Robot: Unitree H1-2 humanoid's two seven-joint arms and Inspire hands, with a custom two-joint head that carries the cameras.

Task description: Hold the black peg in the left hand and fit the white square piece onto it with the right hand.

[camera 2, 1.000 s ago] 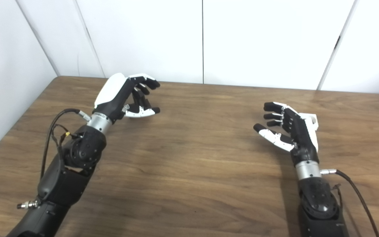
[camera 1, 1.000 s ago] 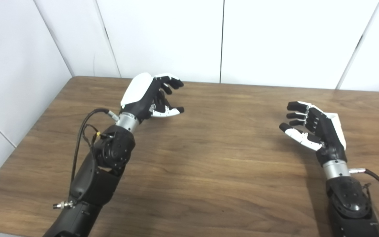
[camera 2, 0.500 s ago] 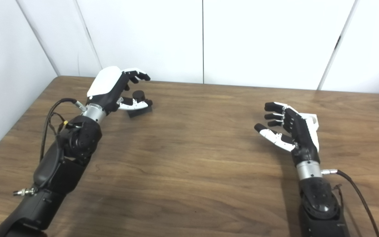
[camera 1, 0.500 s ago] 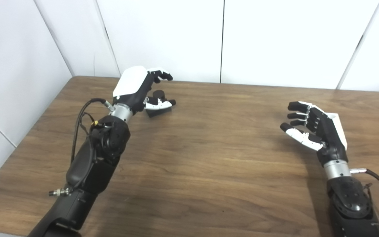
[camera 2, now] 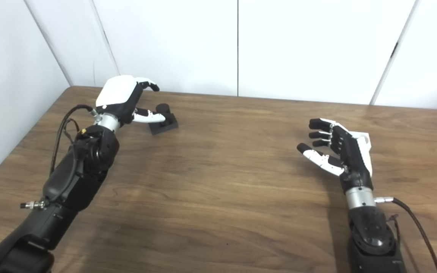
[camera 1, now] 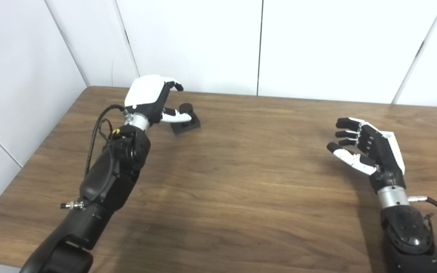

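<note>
The black peg (camera 1: 185,120), a short cylinder on a square black base, stands on the table at the far left. My left hand (camera 1: 150,99) hovers just left of it with its fingers apart. The thumb reaches the peg's near side and the fingers curl above it without closing on it. My right hand (camera 1: 366,148) is held open above the right side of the table, palm facing left, with nothing in it. A white edge (camera 2: 366,141) shows behind this hand. I cannot tell whether it is the white square piece or the hand's own shell.
The wooden table (camera 1: 249,182) meets white wall panels (camera 1: 203,41) along its back and left edges, close behind the peg. Cables hang off both forearms.
My left hand has drawn back toward the far left corner, uncovering the peg that it hid a second ago. The right hand has stayed in place. The camera has shifted slightly.
</note>
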